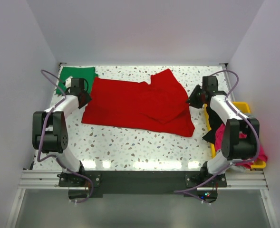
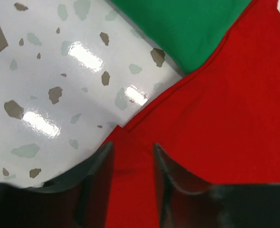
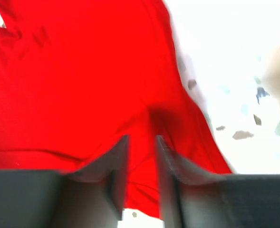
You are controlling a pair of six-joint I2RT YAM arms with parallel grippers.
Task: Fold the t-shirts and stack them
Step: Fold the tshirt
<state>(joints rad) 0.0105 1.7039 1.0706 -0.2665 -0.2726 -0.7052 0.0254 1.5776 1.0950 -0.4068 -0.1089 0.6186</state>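
Observation:
A large red t-shirt (image 1: 135, 104) lies spread across the middle of the speckled table, its right part folded over in layers. A green t-shirt (image 1: 75, 75) lies folded at the back left corner, touching the red one's edge; it also shows in the left wrist view (image 2: 192, 28). My left gripper (image 1: 86, 98) is at the red shirt's left edge, its jaws (image 2: 132, 147) partly open and opening, holding nothing. My right gripper (image 1: 193, 99) is at the shirt's right edge, its jaws (image 3: 142, 137) slightly open and opening above the red cloth (image 3: 73, 71).
A yellow tray (image 1: 242, 105) stands at the right edge, holding a magenta garment (image 1: 225, 137) and a black one (image 1: 210, 135) beside the right arm. White walls close in the table at the back and sides.

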